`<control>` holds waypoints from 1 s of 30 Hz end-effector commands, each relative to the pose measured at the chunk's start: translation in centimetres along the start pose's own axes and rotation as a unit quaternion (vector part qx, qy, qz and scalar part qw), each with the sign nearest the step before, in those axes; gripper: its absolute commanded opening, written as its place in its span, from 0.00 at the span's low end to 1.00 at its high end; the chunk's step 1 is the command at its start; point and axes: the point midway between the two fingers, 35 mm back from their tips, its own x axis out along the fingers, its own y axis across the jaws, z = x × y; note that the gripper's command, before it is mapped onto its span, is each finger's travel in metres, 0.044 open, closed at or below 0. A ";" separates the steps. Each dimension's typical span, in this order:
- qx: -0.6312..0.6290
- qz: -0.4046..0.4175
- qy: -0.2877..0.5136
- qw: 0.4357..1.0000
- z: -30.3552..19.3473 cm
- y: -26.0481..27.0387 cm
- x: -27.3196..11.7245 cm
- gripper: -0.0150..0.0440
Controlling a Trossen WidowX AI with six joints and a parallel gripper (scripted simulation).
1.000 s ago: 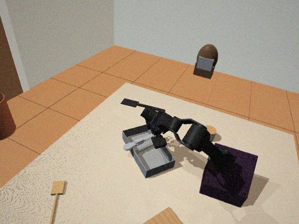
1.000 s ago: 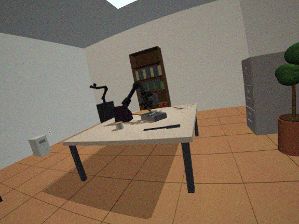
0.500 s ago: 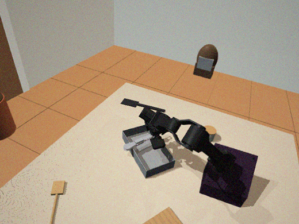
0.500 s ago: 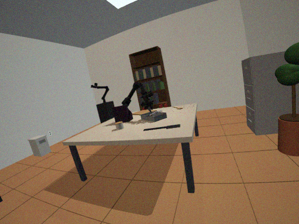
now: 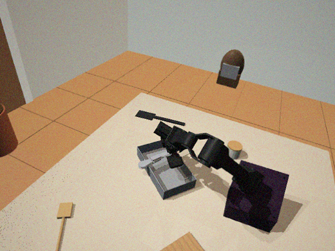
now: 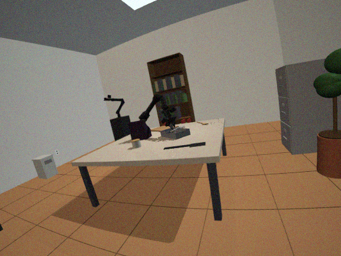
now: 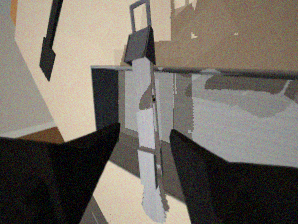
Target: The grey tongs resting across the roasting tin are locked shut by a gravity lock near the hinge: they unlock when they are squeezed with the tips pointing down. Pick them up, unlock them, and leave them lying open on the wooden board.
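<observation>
The grey tongs (image 5: pixel 145 164) (image 7: pixel 143 72) lie across the roasting tin (image 5: pixel 180 192) (image 6: pixel 177 135) (image 7: pixel 106 95). Their light arms look closed together, and the rounded tips reach out over the tin's rim. In the wrist view the dark hinge block and a wire ring are at the top. My gripper (image 7: pixel 145 130) is open, pointing down over the tin, with one finger on each side of the tongs in the wrist view. It touches neither side there; its exact height is hard to tell. The wooden board (image 5: pixel 185 249) (image 6: pixel 160 128) lies apart from the tin.
A black spatula (image 5: pixel 146 115) (image 6: pixel 198 144) (image 7: pixel 47 60) lies beyond the tin. A lidded jar (image 5: pixel 234 148) (image 6: pixel 136 143) stands near the dark purple box (image 5: pixel 276 177) (image 6: pixel 140 129) under my arm. A wooden spatula (image 5: pixel 65 210) (image 6: pixel 202 123) lies on the table's other side.
</observation>
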 end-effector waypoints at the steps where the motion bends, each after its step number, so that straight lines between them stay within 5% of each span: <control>1: 0.002 0.001 -0.001 1.000 0.0 0.1 0.8 0.69; 30: 0.002 0.001 0.000 1.000 0.1 -0.1 5.5 0.69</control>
